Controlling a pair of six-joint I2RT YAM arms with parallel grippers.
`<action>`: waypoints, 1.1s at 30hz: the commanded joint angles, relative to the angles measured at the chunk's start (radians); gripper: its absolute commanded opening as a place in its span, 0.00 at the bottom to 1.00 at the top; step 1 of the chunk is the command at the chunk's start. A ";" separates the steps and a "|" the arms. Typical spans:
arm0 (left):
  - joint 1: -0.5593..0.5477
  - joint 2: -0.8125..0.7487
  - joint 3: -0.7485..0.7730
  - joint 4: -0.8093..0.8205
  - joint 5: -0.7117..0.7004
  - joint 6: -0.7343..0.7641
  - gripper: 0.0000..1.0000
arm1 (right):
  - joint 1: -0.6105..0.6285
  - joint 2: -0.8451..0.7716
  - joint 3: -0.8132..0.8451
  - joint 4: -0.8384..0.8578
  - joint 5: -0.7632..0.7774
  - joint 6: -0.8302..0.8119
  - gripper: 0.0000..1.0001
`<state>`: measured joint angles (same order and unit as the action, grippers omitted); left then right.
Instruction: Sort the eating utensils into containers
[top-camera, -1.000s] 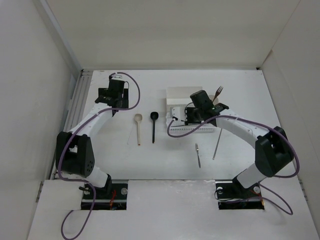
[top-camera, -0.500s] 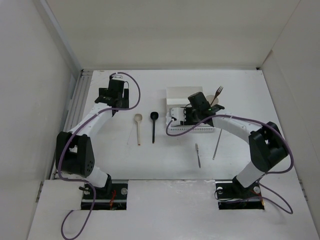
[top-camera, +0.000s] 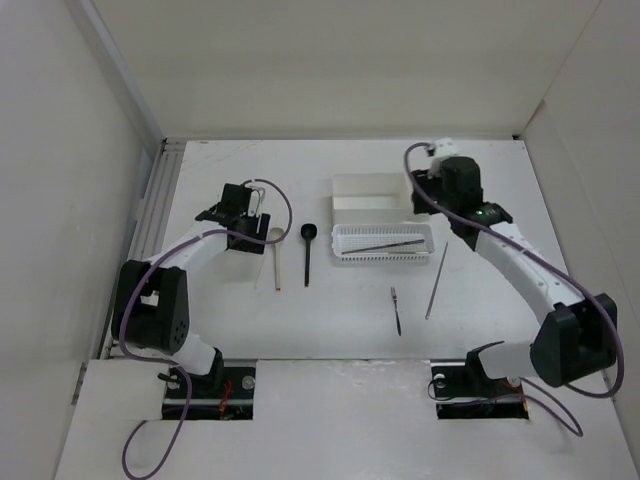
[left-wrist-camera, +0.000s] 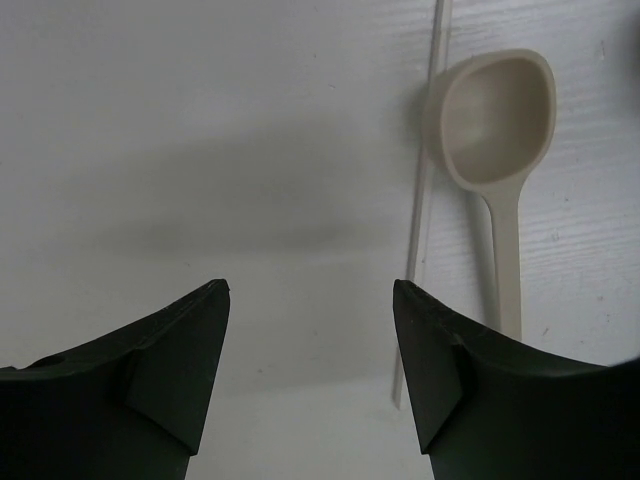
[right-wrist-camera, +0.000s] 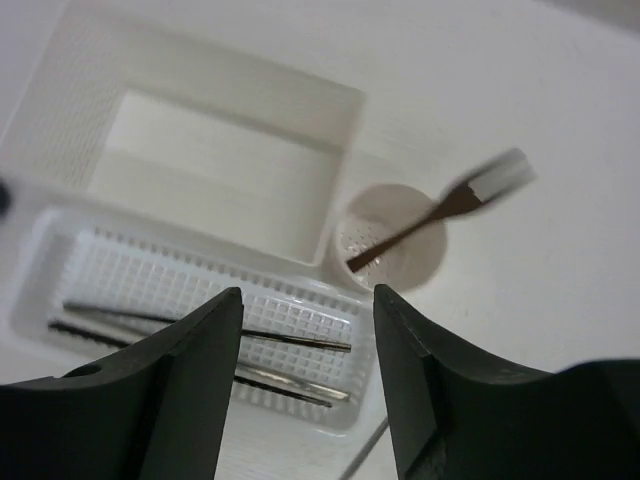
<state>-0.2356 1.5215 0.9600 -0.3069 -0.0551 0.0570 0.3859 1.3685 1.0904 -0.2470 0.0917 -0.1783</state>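
Two spoons lie left of the basket tray (top-camera: 383, 243): a beige spoon (top-camera: 276, 252) and a black spoon (top-camera: 307, 252). One small dark utensil (top-camera: 396, 310) and one dark stick (top-camera: 436, 283) lie nearer. The white box (top-camera: 370, 192) sits behind the tray. Only the right wrist view shows the cup (right-wrist-camera: 412, 266), with one fork (right-wrist-camera: 440, 208) in it. The left wrist and top views show a pale stick (left-wrist-camera: 420, 200) beside the beige spoon. The left gripper (left-wrist-camera: 310, 295) and right gripper (right-wrist-camera: 305, 300) are partly open, holding nothing.

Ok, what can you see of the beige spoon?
The beige spoon is one matte, plastic-looking piece: a deep oval bowl, hollow side up, and a straight flat handle. It lies flat on the white table, bowl away from the arm bases, left of the black spoon. A thin pale stick runs close along it; nothing grips it.
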 joint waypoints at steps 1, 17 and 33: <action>0.002 -0.029 -0.014 0.028 0.058 0.030 0.63 | -0.120 -0.040 -0.076 -0.107 0.034 0.601 0.59; -0.007 -0.029 -0.004 0.048 0.058 -0.034 0.66 | -0.160 -0.040 -0.399 -0.264 0.074 1.022 0.46; -0.007 -0.029 0.074 0.035 0.038 -0.034 0.67 | -0.217 0.023 -0.379 -0.334 0.118 0.930 0.45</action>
<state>-0.2363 1.5215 0.9733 -0.2745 -0.0086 0.0353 0.1928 1.3529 0.6830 -0.5510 0.2066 0.7918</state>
